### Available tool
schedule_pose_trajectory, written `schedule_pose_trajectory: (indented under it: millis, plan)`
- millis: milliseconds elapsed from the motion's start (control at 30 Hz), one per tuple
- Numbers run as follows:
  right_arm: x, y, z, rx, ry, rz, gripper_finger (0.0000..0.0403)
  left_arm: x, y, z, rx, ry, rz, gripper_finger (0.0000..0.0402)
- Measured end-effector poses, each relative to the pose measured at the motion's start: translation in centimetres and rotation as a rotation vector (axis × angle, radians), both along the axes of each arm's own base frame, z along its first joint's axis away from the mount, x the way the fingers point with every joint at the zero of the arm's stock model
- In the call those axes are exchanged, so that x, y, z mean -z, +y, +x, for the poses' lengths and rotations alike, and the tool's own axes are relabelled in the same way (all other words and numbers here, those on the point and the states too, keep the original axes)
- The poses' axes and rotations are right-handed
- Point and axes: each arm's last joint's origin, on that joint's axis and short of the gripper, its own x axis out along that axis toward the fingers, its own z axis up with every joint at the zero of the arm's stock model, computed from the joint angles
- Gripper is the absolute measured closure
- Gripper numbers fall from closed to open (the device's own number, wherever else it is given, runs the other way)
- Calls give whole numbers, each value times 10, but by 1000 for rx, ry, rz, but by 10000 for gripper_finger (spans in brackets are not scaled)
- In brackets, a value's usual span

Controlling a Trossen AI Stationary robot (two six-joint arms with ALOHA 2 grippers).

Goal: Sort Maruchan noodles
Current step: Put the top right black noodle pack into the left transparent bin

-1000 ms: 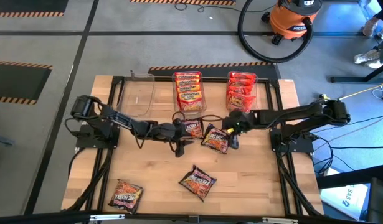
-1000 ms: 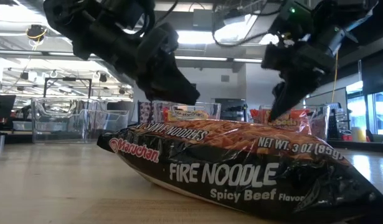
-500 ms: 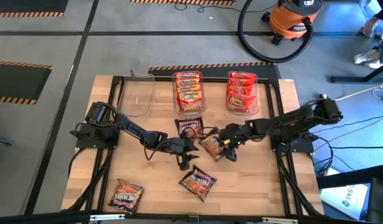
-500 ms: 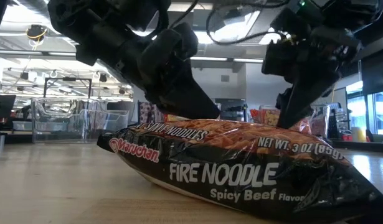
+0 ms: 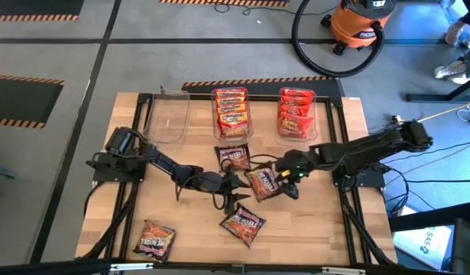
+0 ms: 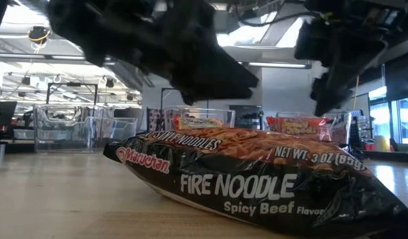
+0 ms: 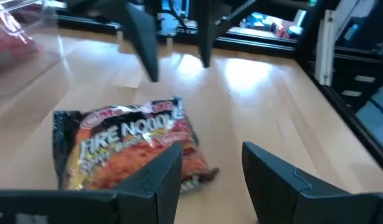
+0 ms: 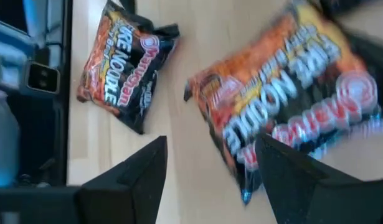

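Several dark Fire Noodle packets lie flat on the table: one at the centre point(image 5: 263, 184), one behind it point(image 5: 236, 156), one near the front point(image 5: 244, 224) and one at the front left point(image 5: 154, 238). My left gripper point(image 5: 232, 200) is open and empty, just left of the centre packet point(image 7: 126, 146). My right gripper point(image 5: 289, 184) is open and empty, raised just right of the same packet point(image 8: 291, 118). The front packet fills the low view point(image 6: 257, 179).
Three clear tubs stand along the far edge: one empty point(image 5: 167, 114), one with orange-yellow packets point(image 5: 231, 113), one with red packets point(image 5: 297, 113). Bare wood shows between the front packets and at the right front point(image 5: 319, 229).
My left gripper has moved toward the near edge and a little right. My right gripper dipped toward the centre packet, then rose and drew back toward the right. The centre packet has slid toward the near edge and turned a little.
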Motion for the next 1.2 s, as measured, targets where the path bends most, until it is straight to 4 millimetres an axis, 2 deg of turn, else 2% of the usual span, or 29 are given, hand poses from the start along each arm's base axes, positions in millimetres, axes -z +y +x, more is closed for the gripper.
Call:
schedule_pose_trajectory:
  millis: [133,267,400,500,700,800,967,1200]
  plan:
    - [11,-5,-21,95,-67,41,187,10,5,18,-22,40,10,243]
    - [30,-16,-36,240,-103,128,191,24,7,40,0,138,17,243]
    - [48,-18,-46,343,-88,179,190,36,10,51,-29,225,40,243]
    - [56,-18,-49,371,-71,205,169,41,10,53,-31,230,39,243]
    - [65,-19,-47,429,-35,164,90,45,11,52,-39,250,46,243]
    - [66,-20,-43,436,-59,158,66,45,11,52,-41,248,47,243]
    - [67,-18,-33,400,-129,199,57,45,12,52,-43,250,48,243]
    - [84,-18,-27,451,-86,180,56,45,12,52,-57,247,54,243]
